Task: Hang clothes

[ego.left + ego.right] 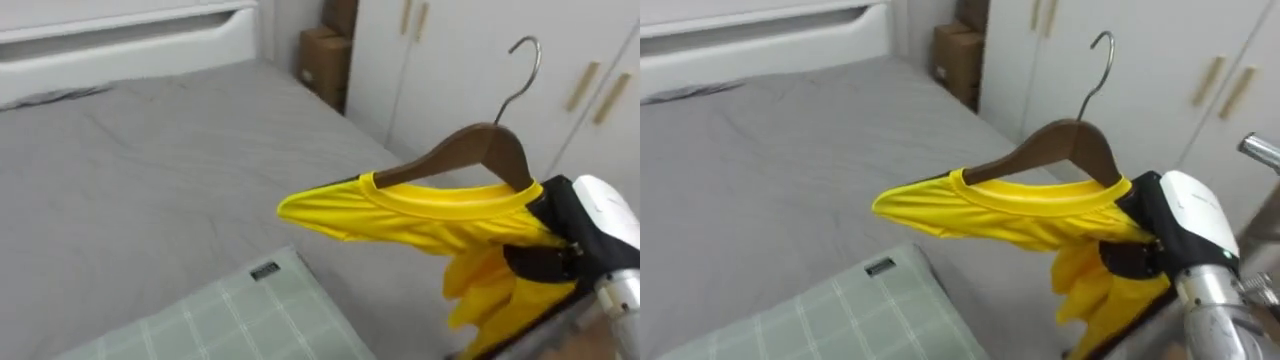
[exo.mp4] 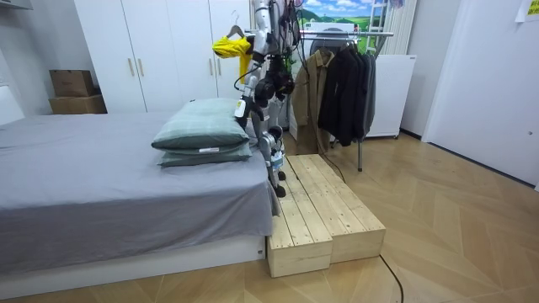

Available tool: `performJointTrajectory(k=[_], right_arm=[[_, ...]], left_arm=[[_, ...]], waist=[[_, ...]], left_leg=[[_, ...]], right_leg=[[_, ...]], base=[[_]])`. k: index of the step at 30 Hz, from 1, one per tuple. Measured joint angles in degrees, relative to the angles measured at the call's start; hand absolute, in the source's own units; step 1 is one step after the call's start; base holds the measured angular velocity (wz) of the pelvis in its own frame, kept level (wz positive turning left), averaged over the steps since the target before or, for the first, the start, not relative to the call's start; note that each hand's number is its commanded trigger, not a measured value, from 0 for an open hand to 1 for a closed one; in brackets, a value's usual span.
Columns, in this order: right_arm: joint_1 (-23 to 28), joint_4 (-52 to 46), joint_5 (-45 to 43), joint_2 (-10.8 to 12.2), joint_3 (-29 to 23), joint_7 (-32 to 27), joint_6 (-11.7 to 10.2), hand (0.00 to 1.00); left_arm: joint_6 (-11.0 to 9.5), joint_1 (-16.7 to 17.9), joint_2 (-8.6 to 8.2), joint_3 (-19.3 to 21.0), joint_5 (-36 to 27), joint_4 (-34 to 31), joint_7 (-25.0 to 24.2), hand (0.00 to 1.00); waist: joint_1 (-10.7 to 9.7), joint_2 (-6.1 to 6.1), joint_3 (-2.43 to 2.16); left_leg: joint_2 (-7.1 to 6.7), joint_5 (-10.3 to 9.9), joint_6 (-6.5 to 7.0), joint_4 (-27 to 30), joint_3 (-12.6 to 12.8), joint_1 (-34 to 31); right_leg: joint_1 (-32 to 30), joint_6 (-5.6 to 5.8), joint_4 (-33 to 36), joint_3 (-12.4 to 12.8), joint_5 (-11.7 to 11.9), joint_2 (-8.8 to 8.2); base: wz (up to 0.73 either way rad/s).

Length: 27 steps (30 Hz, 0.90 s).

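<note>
grey bed point(image 1: 150, 170) spreads out left of the right hand point(image 1: 565, 220), white headboard point(image 1: 130, 35) at the far end. cardboard boxes point(image 1: 325, 65) in the corner beyond the hand, white wardrobe doors point(image 1: 445, 90) with wooden handles point(image 1: 583, 85) just behind it. green checked pillow point(image 1: 240, 320) below-left of it. pale wood floor point(image 2: 438, 194), dark coats point(image 2: 345, 84) on a rack point(image 2: 375, 34).

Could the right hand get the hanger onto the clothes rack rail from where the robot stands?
Probably not yet: the right hand holds the wooden hanger over the bed, and the clothes rack stands behind the robot; a turn looks needed.
</note>
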Motion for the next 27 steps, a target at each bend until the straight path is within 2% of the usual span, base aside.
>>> performJointTrajectory(k=[1, 2, 3, 4, 5, 6, 7, 8, 9, 10, 11, 12, 13, 14, 15, 16, 17, 18, 19, 20, 21, 22, 23, 24, 25, 26, 27], right_arm=[[0.03, -0.02, -0.06, 0.47, 0.02, -0.56, -0.07, 1.0], [0.13, -0.02, -0.07, 0.75, 0.02, -0.74, -0.06, 1.0], [0.19, 0.03, -0.08, 1.45, 0.0, -1.08, -0.08, 1.0], [0.19, 0.03, 0.18, 1.95, 0.01, -1.09, -0.1, 1.0], [0.2, 0.12, 0.23, 2.26, 0.0, -1.09, -0.12, 1.0], [0.27, 0.39, 0.01, 3.11, 0.04, -1.08, -0.07, 1.0], [0.29, 0.48, -0.87, 4.32, 0.05, -0.91, 0.01, 1.0], [0.28, 0.5, -1.56, 4.76, 0.06, -0.84, -0.03, 1.0], [0.26, 0.69, -2.29, 4.76, 0.09, -0.54, 0.02, 1.0], [0.27, 1.37, -2.84, 4.65, 0.09, -0.35, 0.17, 1.0], [0.41, 1.51, -3.16, 4.68, 0.1, -0.35, 0.18, 1.0], [0.6, 1.48, -3.36, 5.04, 0.18, -0.31, 0.14, 1.0], [0.63, 1.52, -3.3, 5.32, 0.23, -0.11, 0.22, 1.0], [0.61, 1.52, -3.11, 5.31, 0.23, 0.21, 0.33, 1.0], [0.22, 1.4, -2.72, 5.35, 0.69, 0.98, 0.37, 1.0], [0.14, 1.07, -2.06, 5.32, 1.3, 1.71, 0.36, 1.0], [0.13, 0.98, -2.06, 5.32, 1.38, 2.04, 0.34, 1.0], [0.14, 0.86, -2.11, 5.39, 1.35, 2.23, 0.4, 1.0], [0.18, 1.05, -2.52, 5.8, 1.12, 2.31, 0.78, 1.0], [0.45, 1.19, -2.62, 5.89, 1.06, 2.46, 1.19, 1.0], [0.81, 1.2, -2.66, 5.88, 0.69, 2.82, 1.7, 1.0], [0.73, 1.16, -2.65, 5.92, 0.3, 2.74, 1.73, 1.0], [0.68, 1.12, -2.59, 5.93, 0.23, 2.62, 1.74, 1.0], [0.37, 1.11, -2.55, 6.24, 0.54, 2.48, 1.86, 1.0], [0.26, 1.08, -2.53, 6.3, 1.02, 2.54, 2.08, 1.0], [0.24, 1.08, -2.4, 6.31, 1.25, 2.59, 2.17, 1.0], [0.24, 1.03, -2.19, 6.31, 1.65, 2.79, 2.16, 1.0]], left_arm=[[0.82, -0.06, 0.03, -0.16, 0.02, -0.01, -0.11, 0.0], [1.23, -0.05, 0.02, -0.26, 0.02, 0.04, -0.28, 0.0], [1.51, -0.05, 0.04, -0.38, -0.06, 0.43, -0.52, 0.0], [1.52, -0.06, 0.04, -1.04, -0.12, 1.42, -0.51, 0.0], [1.56, -0.04, 0.0, -1.38, -0.13, 1.84, -0.53, 0.0], [1.84, -0.01, -0.02, -1.48, -0.48, 2.34, -0.57, 0.0], [2.0, -0.01, -0.02, -1.35, -1.27, 3.07, -0.65, 0.0], [2.05, -0.03, -0.04, -1.25, -1.41, 3.44, -0.79, 0.0], [2.14, -0.04, -0.28, -1.21, -2.55, 4.28, -0.92, 0.0], [2.34, 0.12, -0.4, -1.17, -3.42, 5.34, -1.08, 0.0], [2.56, 0.23, -0.33, -1.1, -3.69, 5.7, -1.24, 0.0], [3.03, 0.64, 0.08, -0.71, -3.95, 6.07, -1.98, 0.0], [3.16, 0.61, -0.01, 0.86, -4.1, 6.18, -2.8, 0.0], [3.16, 0.62, -0.13, 1.43, -4.1, 6.39, -3.25, 0.0], [3.14, 0.61, -0.27, 3.22, -4.08, 7.51, -3.71, 0.0], [3.24, 0.6, -0.22, 5.46, -4.05, 8.91, -3.79, 0.0], [3.48, 0.6, -0.22, 6.04, -4.06, 9.33, -3.8, 0.0], [4.02, 0.59, -0.22, 6.37, -4.19, 9.62, -3.82, 0.0], [4.25, 0.48, -0.18, 6.63, -4.18, 9.66, -3.81, 0.0], [4.49, 0.52, -0.22, 6.56, -4.18, 9.76, -3.81, 0.0], [5.23, 0.53, -0.27, 6.55, -4.17, 9.78, -3.8, 0.0], [5.8, 0.54, -0.19, 6.58, -4.12, 9.77, -3.78, 0.0], [6.15, 0.53, -0.06, 6.55, -4.07, 9.77, -3.77, 0.0], [6.51, 0.5, 0.58, 6.53, -4.06, 9.77, -3.77, 0.0], [6.57, 0.37, 0.83, 6.76, -3.94, 9.77, -3.6, 0.0], [6.56, 0.36, 0.82, 6.93, -3.91, 9.77, -3.53, 0.0], [6.56, 0.35, 0.94, 7.71, -3.61, 9.73, -3.5, 0.0]], waist=[[-0.69, -0.16, 0.49], [-0.82, -0.12, 0.56], [-1.54, 0.0, 0.64], [-1.72, 0.16, 0.72], [-1.68, 0.31, 0.79], [-1.39, 0.56, 0.77], [-1.06, 1.09, 0.81], [-0.17, 1.34, 0.94], [1.34, 1.62, 1.2], [1.58, 1.71, 1.21], [1.58, 1.57, 1.18], [1.48, 0.69, 1.02], [1.21, 0.28, 1.36], [1.5, 0.76, 1.24], [2.07, 2.05, 0.86], [1.88, 1.97, 0.85], [1.82, 1.92, 0.83], [1.21, 1.92, 0.8], [1.17, 1.84, 1.0], [1.0, 1.87, 0.96], [0.62, 1.6, 0.85], [0.62, 0.89, 0.74], [0.77, 0.5, 0.64], [0.75, -0.68, 0.69], [0.62, -1.08, 0.77], [0.66, -0.8, 0.72], [0.58, -0.51, 0.63]], left_leg=[[0.23, 0.08, 0.19, -0.15, 1.62, 0.14], [0.45, -0.1, 0.4, -0.15, 2.81, 0.09], [0.7, -0.4, 0.83, -0.03, 4.67, -0.08], [0.83, -0.58, 1.11, 0.03, 6.56, -0.21], [1.03, -0.59, 1.12, -0.04, 7.85, -0.21], [1.86, -0.63, 1.15, -0.24, 10.71, -0.46], [3.48, -0.66, 1.06, -0.83, 13.89, -0.87], [4.39, -0.69, 0.72, -1.03, 16.34, -0.98], [5.31, -1.11, 0.22, -1.07, 20.99, -0.64], [5.77, -1.91, -0.58, -0.82, 25.13, 0.35], [5.89, -2.41, -1.05, -0.31, 26.92, 0.76], [5.78, -4.17, -2.19, 2.45, 29.27, 1.06], [5.37, -4.74, -2.17, 5.25, 26.74, -0.1], [5.01, -4.89, -1.91, 5.47, 24.74, -0.18], [4.38, -4.84, -1.49, 4.53, 20.06, -0.09], [3.64, -4.42, -0.27, 2.46, 16.32, -0.12], [3.26, -4.12, 0.39, 1.23, 15.57, -0.07], [3.99, -3.68, 0.86, -0.46, 17.14, -0.2], [6.21, -3.25, -0.5, -0.8, 20.16, -0.37], [6.72, -3.26, -0.76, -0.84, 20.89, -0.05], [7.17, -3.14, -1.1, -1.23, 22.2, 0.7], [7.13, -3.23, -1.52, -1.03, 23.77, 1.18], [7.02, -3.27, -2.0, -0.59, 24.26, 1.43], [6.73, -3.73, -2.89, 1.31, 24.54, 1.28], [7.09, -3.91, -3.53, 2.32, 24.68, 0.83], [7.64, -3.76, -3.79, 2.42, 24.68, 0.6], [8.34, -3.36, -4.39, 2.33, 24.57, 0.16]], right_leg=[[-0.46, 0.75, -0.86, 0.51, 0.55, 0.07], [-0.61, 1.08, -1.24, 0.29, 0.93, -0.01], [-1.18, 1.65, -2.01, -1.15, 1.56, -0.8], [-2.34, 2.46, -2.48, -4.0, 2.17, -2.05], [-2.68, 3.14, -2.98, -4.74, 2.62, -2.43], [-3.32, 5.43, -4.66, -5.55, 4.04, -2.66], [-3.76, 6.88, -6.79, -7.02, 4.77, -3.0], [-4.87, 5.57, -5.55, -10.53, 3.17, -3.85], [-8.14, 3.93, 1.03, -20.11, -1.18, -7.88], [-9.47, 5.14, 7.74, -25.91, -4.6, -13.59], [-9.45, 6.1, 9.97, -28.14, -5.59, -16.28], [-9.37, 8.4, 11.47, -28.8, -6.96, -20.95], [-9.64, 6.88, 10.8, -26.1, -7.19, -18.25], [-9.27, 6.22, 9.84, -24.83, -6.49, -16.73], [-8.73, 4.91, 6.01, -22.38, -3.4, -13.99], [-7.69, 4.26, 1.74, -20.07, 0.02, -11.45], [-7.04, 4.08, -0.99, -18.8, 1.95, -10.35], [-5.44, 4.64, -7.13, -17.72, 5.6, -8.47], [-5.82, 3.99, -5.69, -21.41, 5.23, -8.94], [-6.01, 2.5, -1.45, -26.16, 2.58, -9.72], [-5.16, 2.65, 5.5, -32.94, -3.57, -12.41], [-3.87, 4.2, 10.32, -36.2, -8.04, -16.12], [-3.29, 4.99, 11.5, -36.48, -9.62, -17.77], [-2.74, 6.07, 9.94, -34.39, -11.33, -18.64], [-1.95, 4.65, 7.62, -32.79, -11.57, -17.21], [-1.71, 4.19, 6.64, -32.27, -10.94, -16.33], [-0.86, 3.08, 3.82, -31.85, -9.24, -14.77]], base=[[-0.83], [-0.67], [-0.71], [-0.76], [-0.96], [-1.18], [-1.35], [-1.57], [-1.48], [-1.27], [-0.92], [-0.74], [-0.78], [-1.09], [-1.43], [-1.51], [-1.34], [-1.09], [-0.97], [-0.7], [-0.54], [-0.48], [-0.43], [-0.36], [-0.33], [-0.34], [-0.3]])
